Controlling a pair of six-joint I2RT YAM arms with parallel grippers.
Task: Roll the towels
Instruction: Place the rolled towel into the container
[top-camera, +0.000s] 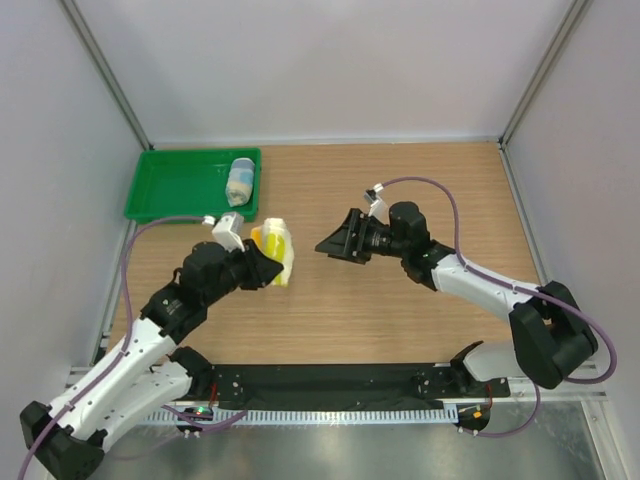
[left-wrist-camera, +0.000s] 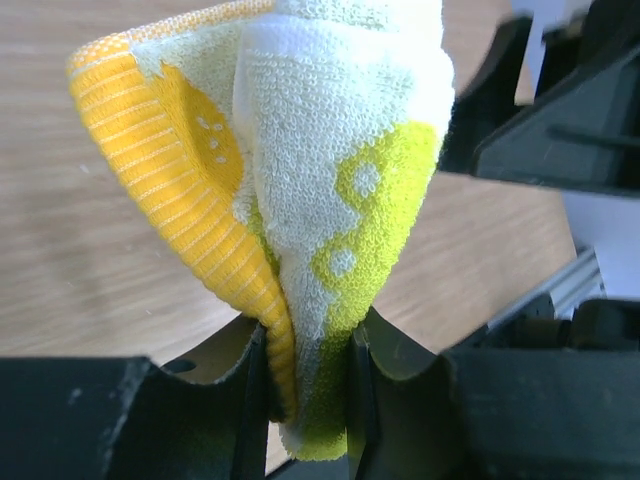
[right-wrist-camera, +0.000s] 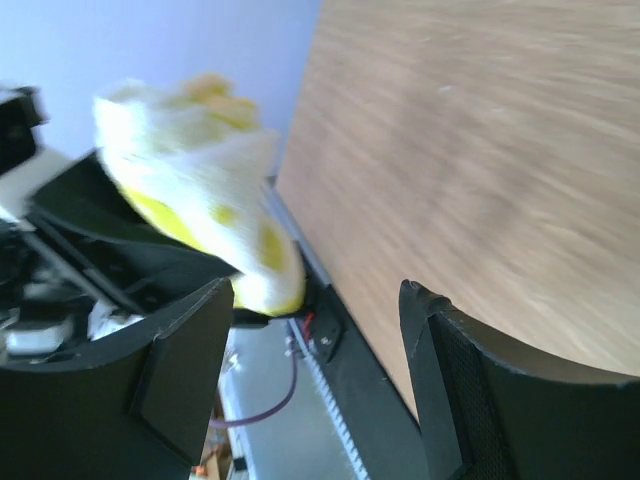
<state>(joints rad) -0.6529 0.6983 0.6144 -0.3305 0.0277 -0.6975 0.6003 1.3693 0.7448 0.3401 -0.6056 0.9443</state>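
Yellow-green towel (top-camera: 274, 252): saw it rolled, pinched clear of table (top-camera: 400, 300) by left gripper (left-wrist-camera: 308, 400), likely for carrying to green tray (top-camera: 170, 190) with blue towel (top-camera: 240, 182) already rolled inside. Saw right gripper (top-camera: 335, 243) wide, empty, facing roll.

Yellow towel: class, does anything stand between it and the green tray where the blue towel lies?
Nothing visible does. Only bare table separates the yellow towel from the tray; the blue towel lies inside its right end.

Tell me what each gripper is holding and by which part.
The left gripper pinches the yellow-green towel by one narrow end. The right gripper is open, holding nothing.
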